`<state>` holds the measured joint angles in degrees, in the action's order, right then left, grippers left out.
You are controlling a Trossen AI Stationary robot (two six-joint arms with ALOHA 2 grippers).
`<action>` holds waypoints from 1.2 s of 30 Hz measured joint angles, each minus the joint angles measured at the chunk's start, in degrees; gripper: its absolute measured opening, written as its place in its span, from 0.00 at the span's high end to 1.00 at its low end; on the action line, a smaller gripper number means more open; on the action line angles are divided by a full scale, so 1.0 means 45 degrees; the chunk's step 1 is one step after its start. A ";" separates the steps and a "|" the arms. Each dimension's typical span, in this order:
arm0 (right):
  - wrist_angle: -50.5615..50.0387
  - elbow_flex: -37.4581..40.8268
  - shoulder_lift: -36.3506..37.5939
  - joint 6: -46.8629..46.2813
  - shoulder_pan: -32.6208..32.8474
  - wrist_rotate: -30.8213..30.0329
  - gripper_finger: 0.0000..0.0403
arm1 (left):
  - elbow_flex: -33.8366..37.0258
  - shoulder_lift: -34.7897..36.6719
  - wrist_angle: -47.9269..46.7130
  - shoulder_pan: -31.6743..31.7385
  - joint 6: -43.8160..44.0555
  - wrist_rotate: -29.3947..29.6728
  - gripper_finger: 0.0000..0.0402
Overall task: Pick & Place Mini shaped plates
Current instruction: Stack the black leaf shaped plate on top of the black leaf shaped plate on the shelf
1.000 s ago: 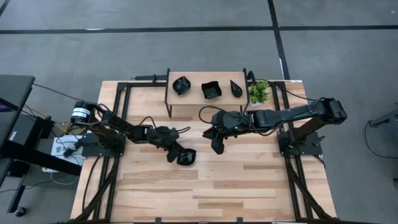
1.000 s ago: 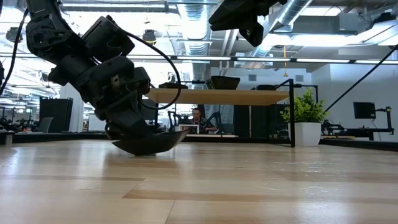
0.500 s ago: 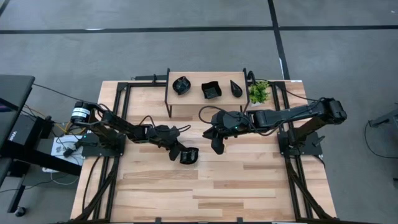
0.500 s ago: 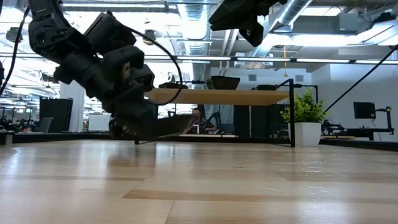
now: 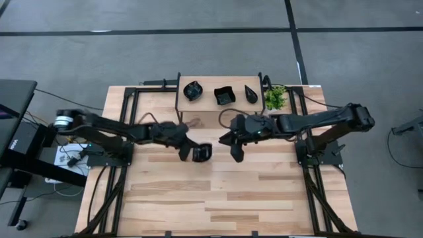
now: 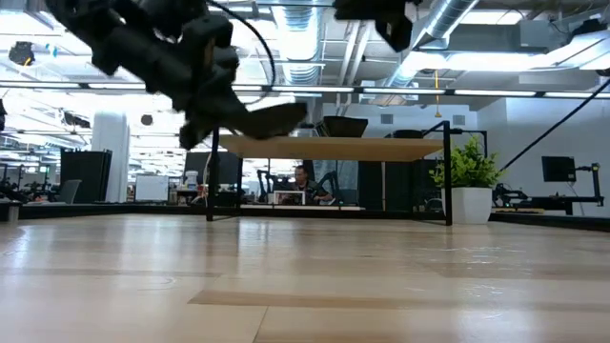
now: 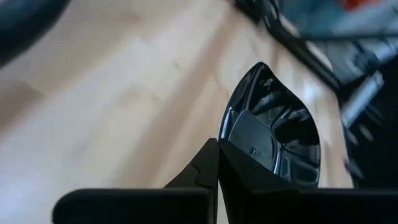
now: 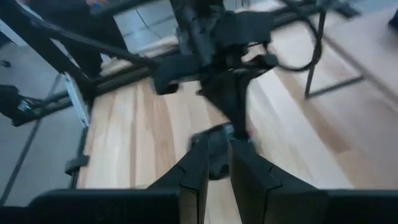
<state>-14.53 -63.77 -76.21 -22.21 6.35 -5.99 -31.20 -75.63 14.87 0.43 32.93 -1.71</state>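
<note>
A glossy black mini plate (image 5: 201, 153) with a pointed, leaf-like outline and ribbed inner wall hung in the air above the middle of the tabletop (image 5: 251, 198), pinched at its rim by the left pincer (image 5: 192, 155), whose 2 fingers were closed tight on it. In the low view the plate (image 6: 269, 118) sat well clear of the wood, tilted slightly, at about the height of the raised shelf (image 6: 334, 148) behind it. The left wrist view showed the plate (image 7: 273, 134) up close, its edge caught between the dark fingers (image 7: 249, 171) with the pale boards beyond. Just beside it, facing it across a small gap, the right pincer (image 5: 236, 155) hovered over the tabletop with its fingers nearly together and nothing visibly between them; in the right wrist view those fingers (image 8: 193, 174) pointed toward the left arm and the held plate (image 8: 214, 152). On the small wooden shelf (image 5: 205, 99) at the far edge of the tabletop stood 3 more black plates: a scalloped round plate (image 5: 192, 90), a square plate (image 5: 224, 96) and a teardrop plate (image 5: 250, 94). A small green potted plant (image 5: 275, 98) stood just beside the shelf's right end. A person (image 6: 303, 181) sat in the room beyond the tabletop.
</note>
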 joint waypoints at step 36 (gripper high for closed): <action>0.0068 -0.0005 0.1031 0.0935 -0.0277 -0.1022 0.86 | -0.2933 0.0776 -0.2364 0.6827 -0.0594 0.3263 0.99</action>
<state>-14.22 -63.79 -71.57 -18.00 5.10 -10.59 -44.40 -72.13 4.23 31.15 30.26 12.97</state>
